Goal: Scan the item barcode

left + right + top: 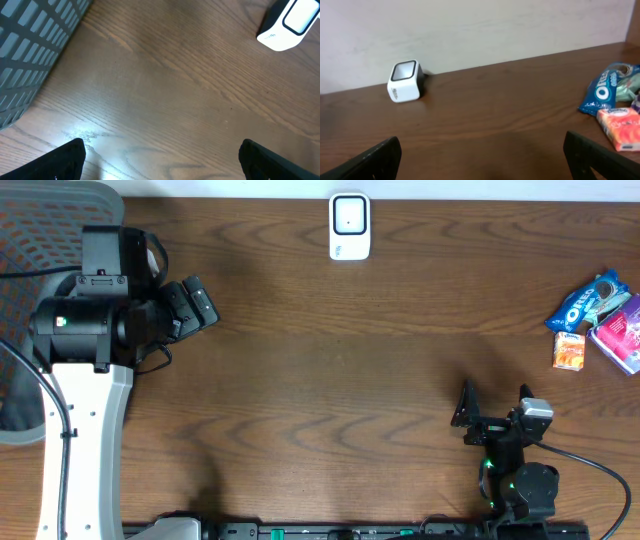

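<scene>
Both arms idle: right gripper [497, 408] spread wide and empty, left gripper [203, 305] likewise, off to the scanner's [350, 226] left. Oreo pack [588, 302] and orange box [569, 350] lie well right of the scanner. Smart play, I'd say: right arm pinches the box's sides, leaving its barcode uncovered to face the scanner's window

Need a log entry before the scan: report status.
Left gripper open, empty. Right gripper open, empty. Snack packs untouched, on the right; scanner at far edge. Nothing lies between.
</scene>
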`<move>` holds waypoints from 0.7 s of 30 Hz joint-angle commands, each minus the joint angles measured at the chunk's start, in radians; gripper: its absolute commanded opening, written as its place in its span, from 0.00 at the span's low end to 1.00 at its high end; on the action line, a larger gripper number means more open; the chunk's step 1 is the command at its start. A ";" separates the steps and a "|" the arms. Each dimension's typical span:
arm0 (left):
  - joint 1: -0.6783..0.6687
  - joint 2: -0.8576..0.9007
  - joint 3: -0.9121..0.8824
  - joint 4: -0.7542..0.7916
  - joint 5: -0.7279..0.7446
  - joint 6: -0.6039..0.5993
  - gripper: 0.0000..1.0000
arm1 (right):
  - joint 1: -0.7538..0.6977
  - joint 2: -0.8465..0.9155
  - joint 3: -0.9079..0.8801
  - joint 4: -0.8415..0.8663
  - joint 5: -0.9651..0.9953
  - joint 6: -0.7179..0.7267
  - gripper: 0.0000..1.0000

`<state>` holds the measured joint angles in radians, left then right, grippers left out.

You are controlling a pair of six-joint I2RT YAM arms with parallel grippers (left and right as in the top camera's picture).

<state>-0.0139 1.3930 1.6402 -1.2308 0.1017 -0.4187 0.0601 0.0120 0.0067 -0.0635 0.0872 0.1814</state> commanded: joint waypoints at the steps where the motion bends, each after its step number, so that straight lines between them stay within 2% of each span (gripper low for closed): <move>1: 0.004 -0.002 0.000 -0.003 -0.006 0.003 0.98 | -0.009 -0.007 -0.002 -0.009 -0.017 -0.120 0.99; 6: 0.004 -0.002 0.000 -0.003 -0.006 0.003 0.98 | -0.009 -0.007 -0.002 -0.010 -0.018 -0.232 0.99; 21: 0.004 -0.002 0.000 -0.003 -0.006 0.003 0.98 | -0.009 -0.007 -0.002 -0.008 -0.033 -0.238 0.99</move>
<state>-0.0139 1.3930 1.6402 -1.2308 0.1017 -0.4191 0.0601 0.0120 0.0067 -0.0666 0.0631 -0.0391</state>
